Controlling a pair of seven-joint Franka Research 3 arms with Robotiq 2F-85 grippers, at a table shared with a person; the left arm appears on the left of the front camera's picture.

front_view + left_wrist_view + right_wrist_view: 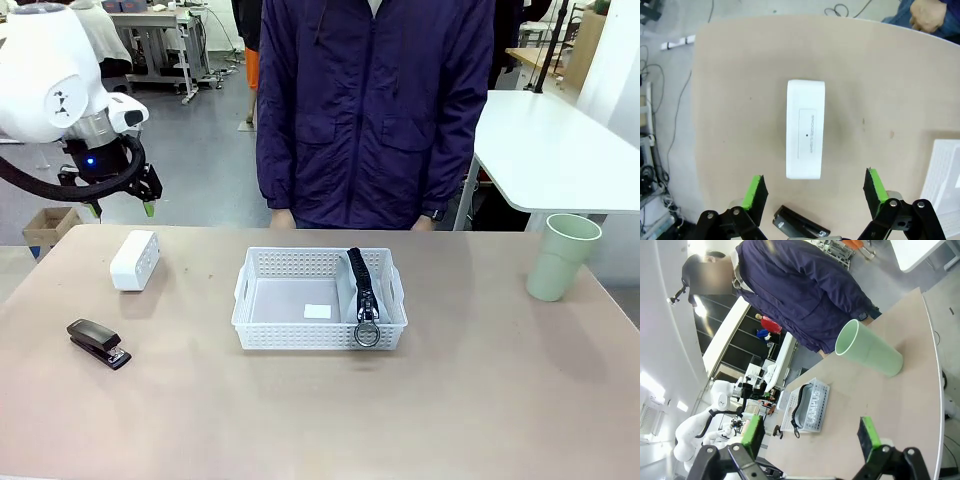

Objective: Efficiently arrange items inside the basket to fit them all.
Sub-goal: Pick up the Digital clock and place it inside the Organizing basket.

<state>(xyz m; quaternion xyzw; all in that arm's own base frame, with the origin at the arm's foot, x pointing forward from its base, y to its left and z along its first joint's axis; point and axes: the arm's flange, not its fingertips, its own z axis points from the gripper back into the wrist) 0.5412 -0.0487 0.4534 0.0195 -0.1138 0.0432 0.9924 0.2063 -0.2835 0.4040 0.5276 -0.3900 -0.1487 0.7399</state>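
The white basket (318,256) stands mid-table with the grey pouch (362,290) on edge along its right side, metal ring over the front rim. A small white box (135,260) lies at the left and a black stapler (98,342) nearer the front. My left gripper (122,208) hovers open above the box. In the left wrist view the box (806,129) lies just ahead of the open left gripper (815,189), with the stapler (800,229) below it. The pale green cup (563,257) stands far right. My right gripper (811,435) is open and holds nothing, with the cup (870,355) ahead.
A person in a dark blue jacket (375,110) stands at the far edge, a hand (927,14) by the table rim. A basket corner (945,170) shows at the left wrist view's right edge. A white side table (560,150) stands behind the cup.
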